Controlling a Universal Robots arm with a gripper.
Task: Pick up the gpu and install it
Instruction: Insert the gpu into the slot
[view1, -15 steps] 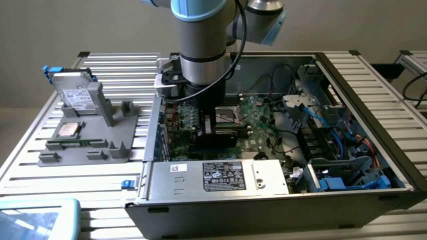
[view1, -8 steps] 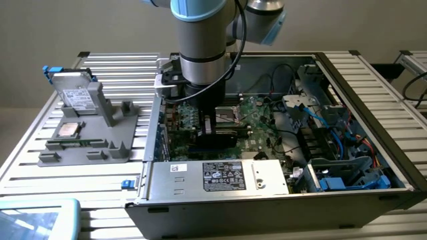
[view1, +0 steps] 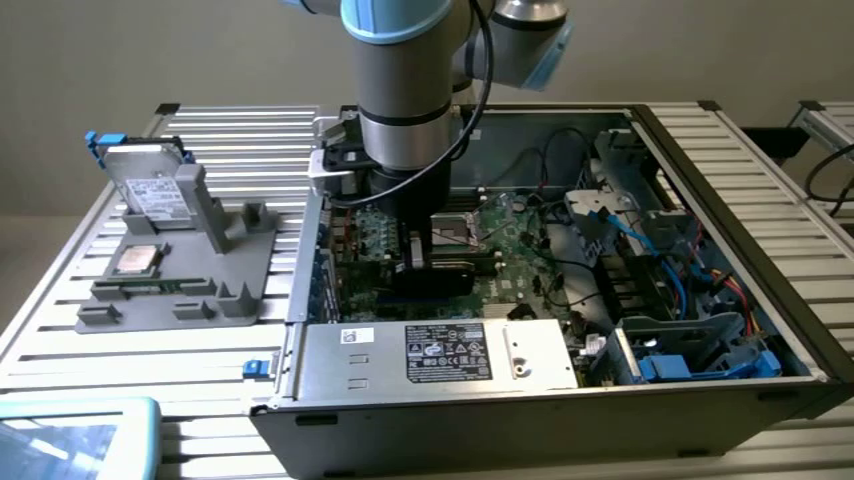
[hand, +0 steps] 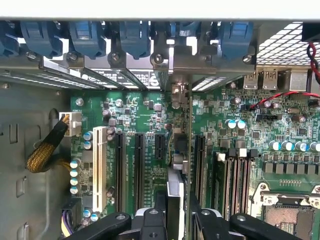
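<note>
Your gripper (hand: 176, 220) is closing part-way on the gpu (hand: 179, 150); its two black fingers (hand: 161, 212) are sitting on either side of the thin card and clamping it between them, so you are holding the card edge-on, upright over the green motherboard (hand: 240, 150). In the wrist view the gpu is running as a narrow strip from the fingers toward the rear wall of the computer case (view1: 747, 400), lying between two of the long black expansion slots (hand: 138, 170); whether its lower edge is already touching a slot, you cannot tell from here. Its far end is reaching the row of slot covers and blue clips (hand: 90, 35) at the back of the case.

In the exterior view your arm (view1: 400, 90) is coming straight down into the open case, with the wrist pointing vertically at the board; the gripper (view1: 424, 255) is sitting low, near the motherboard and just beside the square processor socket (view1: 467, 232). The silver power supply (view1: 441, 352) is lying along the near wall of the case; cables (view1: 667, 260) are filling the exterior view's right part.

Outside the case, on the exterior view's left, a grey parts holder (view1: 187, 290) is resting on the slatted table (view1: 80, 300); a silver hard drive (view1: 150, 190) is standing tilted in it, and a processor chip (view1: 138, 258) is lying flat in front of that.
</note>
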